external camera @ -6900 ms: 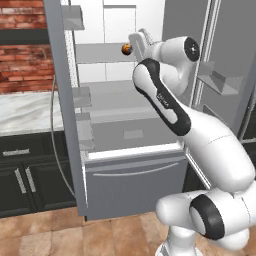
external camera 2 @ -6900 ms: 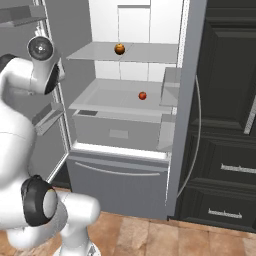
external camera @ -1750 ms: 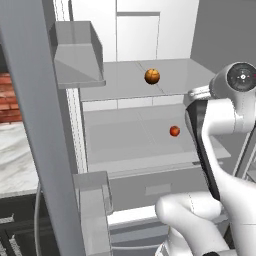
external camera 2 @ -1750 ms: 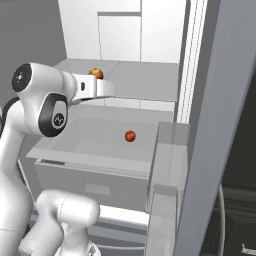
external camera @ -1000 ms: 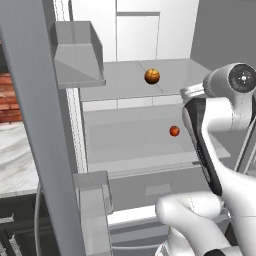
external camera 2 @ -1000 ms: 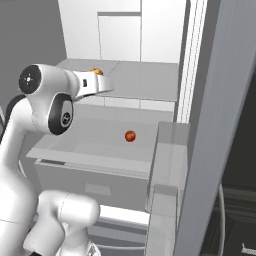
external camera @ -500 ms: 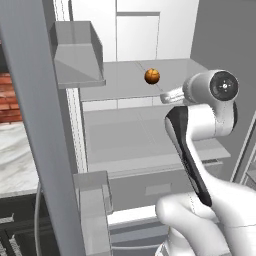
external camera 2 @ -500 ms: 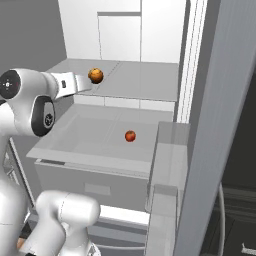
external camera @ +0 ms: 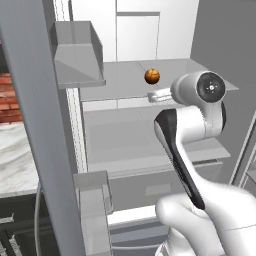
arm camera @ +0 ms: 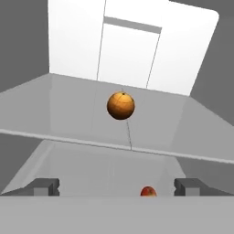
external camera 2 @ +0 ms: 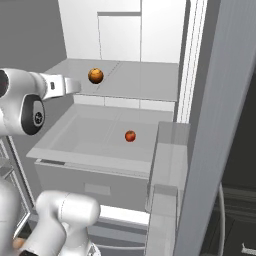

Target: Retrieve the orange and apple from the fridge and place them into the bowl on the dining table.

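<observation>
While tool (arm camera: 116,186) gapes empty, orange (arm camera: 121,105) ahead on shelf, apple (arm camera: 147,191) seemingly below

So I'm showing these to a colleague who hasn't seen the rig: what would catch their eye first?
Probably the orange, a bright ball alone on the upper grey shelf of the open fridge. Next, the white arm reaching in toward it, its gripper open and short of the fruit. Then the apple, small and red on the lower shelf.
</observation>
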Robot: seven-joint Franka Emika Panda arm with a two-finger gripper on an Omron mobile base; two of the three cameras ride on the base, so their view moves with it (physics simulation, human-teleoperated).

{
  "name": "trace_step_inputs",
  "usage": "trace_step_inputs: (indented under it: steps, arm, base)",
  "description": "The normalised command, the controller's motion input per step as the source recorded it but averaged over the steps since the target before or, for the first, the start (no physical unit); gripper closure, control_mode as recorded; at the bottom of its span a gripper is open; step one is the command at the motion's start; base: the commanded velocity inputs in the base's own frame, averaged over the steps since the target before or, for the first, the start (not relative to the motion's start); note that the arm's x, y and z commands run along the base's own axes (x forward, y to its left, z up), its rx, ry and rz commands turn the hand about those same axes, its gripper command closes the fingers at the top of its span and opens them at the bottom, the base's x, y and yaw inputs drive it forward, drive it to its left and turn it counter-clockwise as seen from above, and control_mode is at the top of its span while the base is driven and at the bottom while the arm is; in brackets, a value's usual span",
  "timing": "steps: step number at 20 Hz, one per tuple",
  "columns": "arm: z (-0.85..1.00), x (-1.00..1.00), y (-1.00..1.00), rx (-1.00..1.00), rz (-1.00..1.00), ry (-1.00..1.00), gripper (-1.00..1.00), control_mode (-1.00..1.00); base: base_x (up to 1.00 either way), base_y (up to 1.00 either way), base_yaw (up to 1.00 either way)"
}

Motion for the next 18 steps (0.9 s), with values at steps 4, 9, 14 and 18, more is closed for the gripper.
trace_step_inputs:
  steps: [4,9,14,18]
  arm:
    - [0.00,-0.02,-0.05,0.27,0.00,0.00,-1.00,-1.00]
    - [0.03,0.00,-0.20,0.24,0.04,0.00,-1.00,-1.00]
    - [0.04,0.00,-0.03,-0.03,0.05,-0.02,-1.00,-1.00]
    - [0.22,0.24,0.00,-0.07,0.00,0.11,-1.00,-1.00]
  base:
    - [0.00,0.00,0.00]
    - [0.00,0.00,0.00]
    - [0.00,0.00,0.00]
    - [0.00,0.00,0.00]
